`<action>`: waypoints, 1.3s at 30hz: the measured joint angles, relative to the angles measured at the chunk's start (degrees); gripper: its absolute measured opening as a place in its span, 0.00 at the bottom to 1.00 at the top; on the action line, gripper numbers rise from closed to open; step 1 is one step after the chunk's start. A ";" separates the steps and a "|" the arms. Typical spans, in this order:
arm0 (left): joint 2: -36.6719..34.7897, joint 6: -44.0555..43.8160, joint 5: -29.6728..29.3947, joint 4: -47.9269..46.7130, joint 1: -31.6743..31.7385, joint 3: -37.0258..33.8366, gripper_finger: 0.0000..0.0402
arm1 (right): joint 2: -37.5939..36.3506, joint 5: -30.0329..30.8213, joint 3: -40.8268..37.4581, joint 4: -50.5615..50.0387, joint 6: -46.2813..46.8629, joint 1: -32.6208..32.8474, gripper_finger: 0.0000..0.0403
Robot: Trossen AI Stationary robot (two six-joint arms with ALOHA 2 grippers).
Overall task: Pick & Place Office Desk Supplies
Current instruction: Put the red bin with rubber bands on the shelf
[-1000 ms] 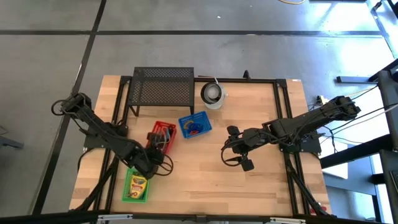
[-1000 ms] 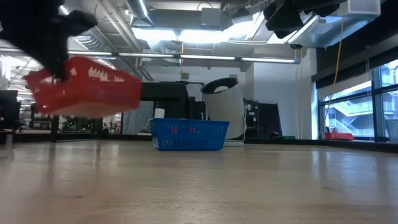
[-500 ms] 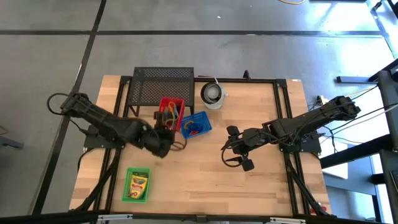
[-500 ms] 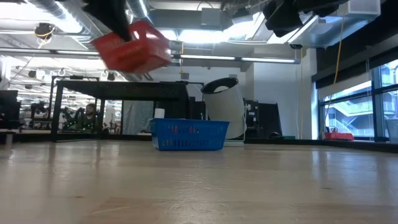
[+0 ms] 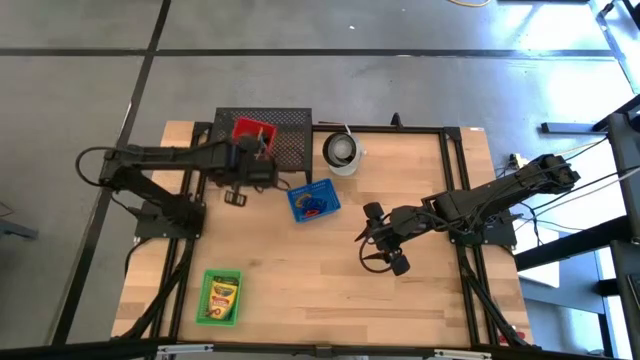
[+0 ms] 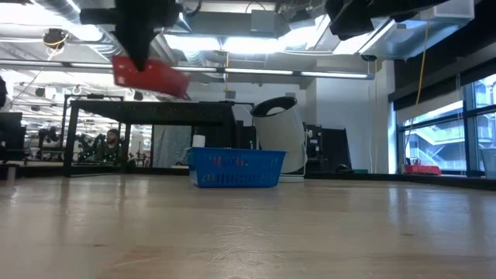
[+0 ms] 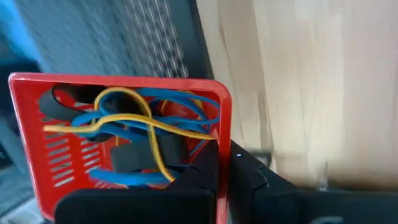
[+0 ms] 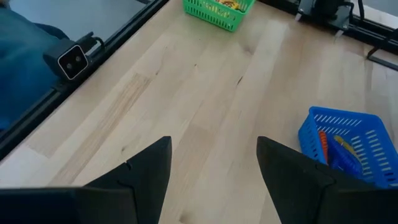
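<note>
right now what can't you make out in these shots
- Red basket: whether it touches the mesh stand; the left end effector covers it in the high view, and the low view blurs it.
- Blue basket contents: its wall hides them in the low view.
- Green basket: cut off by the right wrist view's edge.

Red basket [image 7: 37, 149], blue basket [image 5: 313, 201], green basket [image 5: 220, 297], black mesh stand [image 5: 285, 135].

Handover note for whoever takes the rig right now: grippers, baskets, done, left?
Left gripper: shut on the rim of the red plastic basket of coloured loops, held in the air over the black mesh metal stand.
Right gripper: open, empty, over bare table right of centre.
Blue plastic basket: on the table by the white round cup.
Green plastic basket with crayon box: front left.
Done: red basket lifted.
Left: set it down on the stand.
</note>
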 joint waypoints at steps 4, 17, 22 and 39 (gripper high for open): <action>-0.01 1.54 1.93 -3.49 6.03 0.00 0.02 | 0.00 0.02 0.00 -0.01 -0.09 0.01 0.59; -3.80 4.85 9.36 -3.45 20.00 0.02 0.02 | 0.00 0.02 0.00 -0.01 -0.27 0.00 0.59; -3.80 5.17 9.73 -3.38 21.71 -0.90 0.02 | 0.00 0.02 0.00 -0.01 -1.23 -0.01 0.59; -3.80 4.48 6.29 -3.47 23.11 -2.60 0.04 | 0.00 0.02 0.00 -0.01 -1.40 0.00 0.59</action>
